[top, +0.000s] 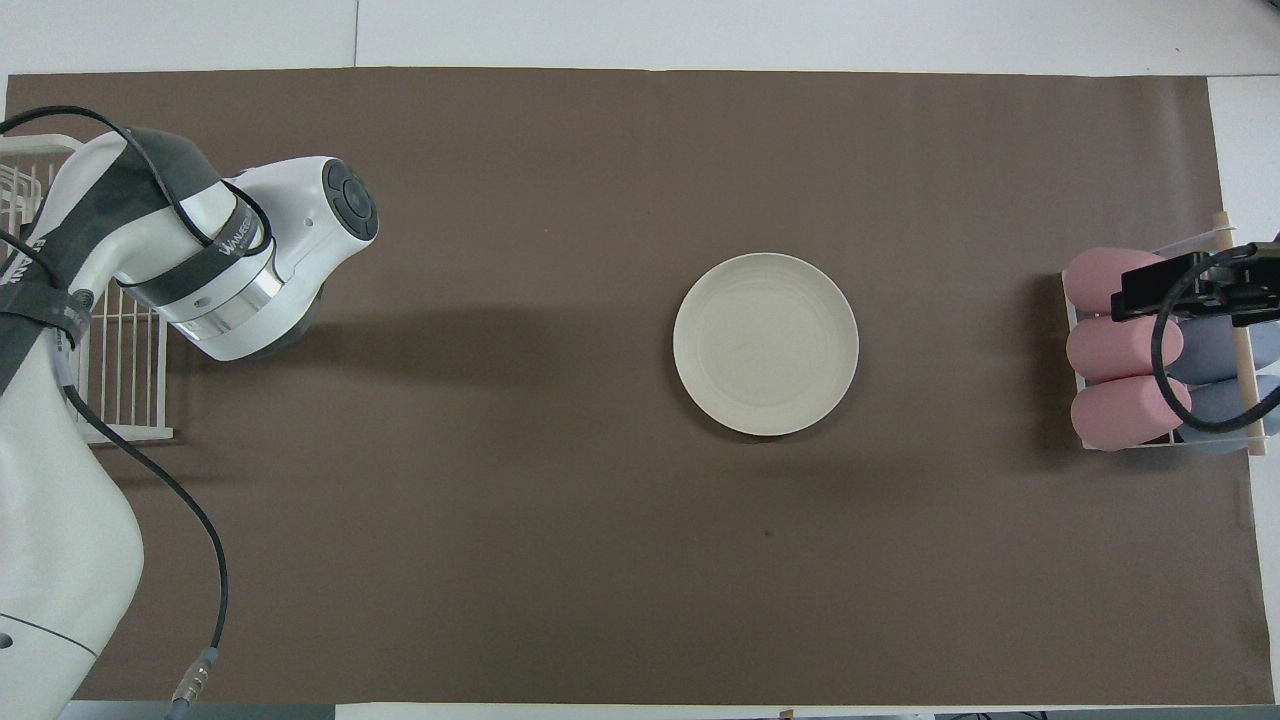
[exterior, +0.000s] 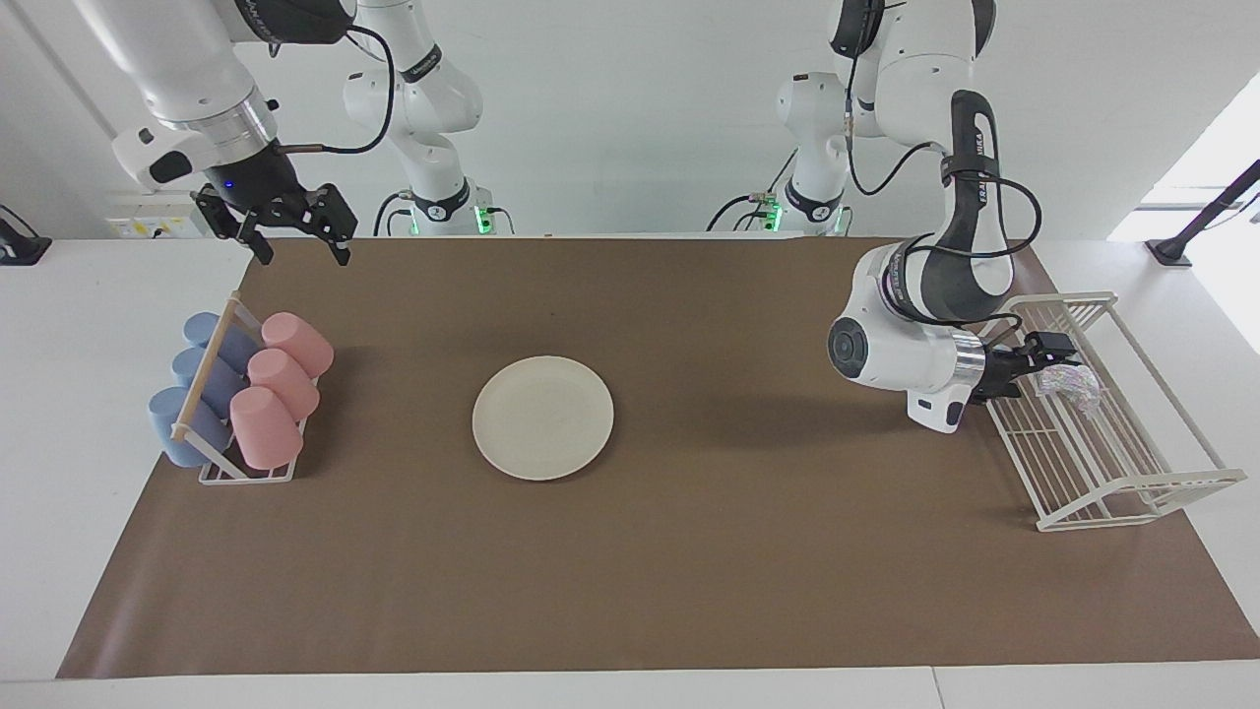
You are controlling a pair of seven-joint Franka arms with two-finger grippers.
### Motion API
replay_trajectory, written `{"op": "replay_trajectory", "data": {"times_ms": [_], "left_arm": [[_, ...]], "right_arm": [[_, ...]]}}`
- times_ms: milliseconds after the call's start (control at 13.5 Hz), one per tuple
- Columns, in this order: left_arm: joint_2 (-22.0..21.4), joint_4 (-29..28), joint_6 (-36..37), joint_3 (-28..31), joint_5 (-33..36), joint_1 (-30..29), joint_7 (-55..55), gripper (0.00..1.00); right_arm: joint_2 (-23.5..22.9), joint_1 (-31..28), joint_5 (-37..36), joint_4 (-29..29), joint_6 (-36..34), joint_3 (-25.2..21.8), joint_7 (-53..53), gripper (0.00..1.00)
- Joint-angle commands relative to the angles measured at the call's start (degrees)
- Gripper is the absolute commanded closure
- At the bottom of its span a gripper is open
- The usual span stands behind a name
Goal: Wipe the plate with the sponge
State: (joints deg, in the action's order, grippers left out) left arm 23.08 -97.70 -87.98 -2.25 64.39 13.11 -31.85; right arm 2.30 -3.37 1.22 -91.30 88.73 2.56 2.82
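Sponge [exterior: 1071,383] in wire rack [exterior: 1112,463], seen only facing; left end effector [exterior: 1045,360] spread beside it.

The plate [exterior: 542,418] is cream-white. The mat [exterior: 689,571] is brown. The cups [exterior: 279,384] are pink and blue. The sponge [exterior: 1071,383] is shiny silver-white.
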Motion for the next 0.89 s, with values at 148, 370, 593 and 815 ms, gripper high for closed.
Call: {"op": "replay_trajectory", "data": {"times_ms": [148, 370, 593, 815], "left_arm": [[-6.5, 6.7, -1.6, -0.1, -20.2, -3.6, 5.3, 0.00], [-13.2, 7.6, -0.8, 0.4, -34.7, -5.8, 7.0, 0.00], [-21.3, 6.9, 3.3, 0.5, -51.9, -11.1, 15.5, 0.00], [-26.0, 4.8, 6.0, 0.5, -62.2, -14.1, 21.2, 0.00]], "right_arm": [[0.4, -0.6, 0.6, 0.3, -1.0, 0.4, -0.6, 0.00], [0.3, -0.6, 0.6, 0.4, -0.8, 0.4, -0.7, 0.00], [0.3, -1.2, 0.6, 0.4, -1.4, 0.1, -1.1, 0.00], [0.3, -0.9, 0.6, 0.4, -1.4, 0.2, -1.2, 0.00]]}}
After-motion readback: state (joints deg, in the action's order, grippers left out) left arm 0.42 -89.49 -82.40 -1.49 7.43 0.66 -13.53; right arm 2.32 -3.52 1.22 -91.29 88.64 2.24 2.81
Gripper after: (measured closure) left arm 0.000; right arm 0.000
